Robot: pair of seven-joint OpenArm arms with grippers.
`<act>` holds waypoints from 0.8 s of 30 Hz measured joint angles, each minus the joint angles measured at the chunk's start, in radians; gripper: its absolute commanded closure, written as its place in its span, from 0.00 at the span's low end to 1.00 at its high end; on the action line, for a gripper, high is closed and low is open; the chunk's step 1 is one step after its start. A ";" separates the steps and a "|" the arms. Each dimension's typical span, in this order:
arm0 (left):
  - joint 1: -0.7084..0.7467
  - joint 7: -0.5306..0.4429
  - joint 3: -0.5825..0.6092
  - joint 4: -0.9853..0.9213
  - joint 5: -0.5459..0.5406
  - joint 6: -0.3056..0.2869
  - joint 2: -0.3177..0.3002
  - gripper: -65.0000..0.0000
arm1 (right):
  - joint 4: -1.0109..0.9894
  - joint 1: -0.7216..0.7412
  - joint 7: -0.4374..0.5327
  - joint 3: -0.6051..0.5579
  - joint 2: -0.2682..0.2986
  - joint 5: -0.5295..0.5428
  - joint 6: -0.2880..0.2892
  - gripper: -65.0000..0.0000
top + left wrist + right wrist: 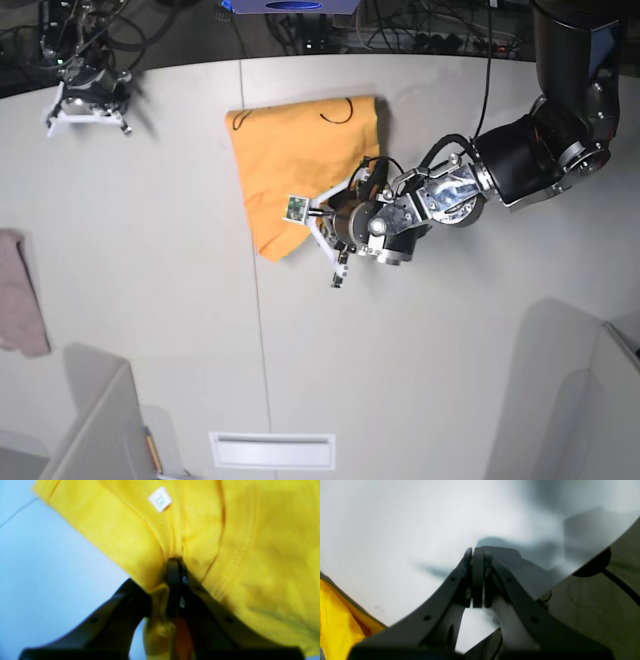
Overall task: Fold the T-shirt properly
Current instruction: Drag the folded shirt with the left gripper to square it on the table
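Gripping claw, left (175, 580): clamped on a bunched fold of the T-shirt (250, 542) (its white size tag (160, 499) is blurred).
T-shirt: partly folded on the bench (150, 250), near the far edge.
Right claw (477, 580): fingers together, holding nothing; at the upper left in the base view.
Pinkish cloth (18, 292): cut off at the base view's left edge.

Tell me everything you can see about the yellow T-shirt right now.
The T-shirt is a plain orange-yellow, soft cotton-looking garment lying partly folded on the pale table, in a rough wedge narrowing toward the front. A thin black curved mark sits near its far edge, and a small white size tag shows by a stitched seam. The left pincer is shut on a bunched fold at its right edge. The right pincer does not touch it.
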 measured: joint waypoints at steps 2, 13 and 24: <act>-0.003 0.000 0.000 -0.027 0.009 0.000 0.015 1.00 | 0.000 0.000 0.000 0.000 0.000 0.000 0.000 1.00; -0.008 0.001 -0.005 -0.060 0.018 0.000 0.044 1.00 | 0.000 0.008 0.000 0.000 0.000 0.000 0.000 1.00; -0.017 0.002 -0.006 -0.059 0.020 0.000 0.046 0.59 | 0.000 0.011 0.001 -0.014 0.002 -0.001 0.000 1.00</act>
